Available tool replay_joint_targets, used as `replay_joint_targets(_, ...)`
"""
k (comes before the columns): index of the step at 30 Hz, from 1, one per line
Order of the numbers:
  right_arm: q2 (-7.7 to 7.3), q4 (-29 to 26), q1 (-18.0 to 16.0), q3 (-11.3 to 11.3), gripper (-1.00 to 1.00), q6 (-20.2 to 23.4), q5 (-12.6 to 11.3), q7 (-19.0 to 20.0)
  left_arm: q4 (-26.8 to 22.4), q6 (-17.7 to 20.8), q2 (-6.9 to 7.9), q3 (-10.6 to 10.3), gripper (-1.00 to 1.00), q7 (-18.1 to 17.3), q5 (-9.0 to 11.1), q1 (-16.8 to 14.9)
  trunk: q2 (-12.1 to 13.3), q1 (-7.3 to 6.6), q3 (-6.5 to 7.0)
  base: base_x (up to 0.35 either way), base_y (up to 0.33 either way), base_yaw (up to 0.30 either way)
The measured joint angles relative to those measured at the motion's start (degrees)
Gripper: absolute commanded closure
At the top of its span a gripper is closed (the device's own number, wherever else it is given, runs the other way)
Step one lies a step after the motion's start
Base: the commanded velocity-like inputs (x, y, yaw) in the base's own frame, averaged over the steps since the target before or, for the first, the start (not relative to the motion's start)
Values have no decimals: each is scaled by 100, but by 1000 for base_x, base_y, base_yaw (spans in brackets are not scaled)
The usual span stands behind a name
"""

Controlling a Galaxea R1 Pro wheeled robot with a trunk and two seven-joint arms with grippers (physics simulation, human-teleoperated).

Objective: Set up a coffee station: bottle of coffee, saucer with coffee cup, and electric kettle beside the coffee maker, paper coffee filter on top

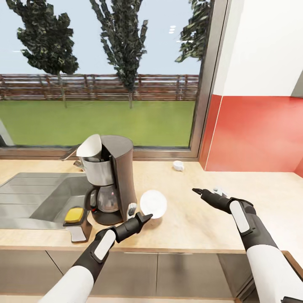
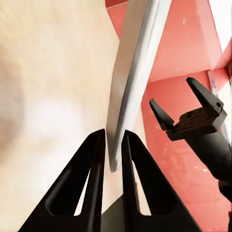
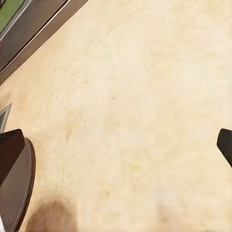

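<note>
white round flat saucer (image 1: 153, 203) pinched on edge by the left gripper (image 1: 144, 219), hovering beside the tall grey coffee maker (image 1: 110, 181) for placing; right gripper (image 1: 205, 190) open, empty.

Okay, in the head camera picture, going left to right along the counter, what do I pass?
Steel sink → bottle of coffee, lying on its side → coffee maker → saucer, held on edge by the left claw → coffee cup by the window → right claw, open.

Left pincer (image 1: 145, 219) is clamped narrow; right pincer (image 1: 206, 190) spread wide, arm extended.
</note>
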Motion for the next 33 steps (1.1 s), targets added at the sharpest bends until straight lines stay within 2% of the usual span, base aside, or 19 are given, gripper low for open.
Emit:
replay_joint_targets(4,0,0,0,-5,-100,0,0,0,-2,-8,-16,-4,100,299,143,9,0,0,0,0,0,0)
replay_joint_targets(10,0,-2,0,-6,-100,0,0,0,-31,-49,-25,-13,100,787,549,166,0,2,0,-118,0,0)
replay_joint_targets(19,0,0,0,-6,-100,0,0,-1,-68,-53,-18,-12,100,877,607,186,1,3,0,-319,0,0)
replay_joint_targets(24,0,0,0,-6,-100,0,0,-2,-90,-51,-18,2,100,881,612,185,0,0,0,-78,0,0)
replay_joint_targets(27,0,0,0,-6,-100,0,2,-9,-100,-48,-29,9,100,896,722,180,0,0,0,-9,0,0)
replay_joint_targets(29,0,0,0,-6,-100,0,5,-19,-101,-49,-32,13,100,990,904,175,0,0,0,-3,0,0)
replay_joint_targets(31,0,-2,0,-6,-100,0,1,-24,-102,-52,-29,23,100,1296,1385,171,0,0,0,-1,0,0)
replay_joint_targets(32,0,-4,0,-6,-100,0,0,-22,-109,-58,-23,17,100,1547,1792,171,0,0,0,0,0,0)
replay_joint_targets(33,0,-5,0,-6,-100,0,0,-21,-115,-61,-23,12,100,1642,1950,170,0,0,0,0,0,0)
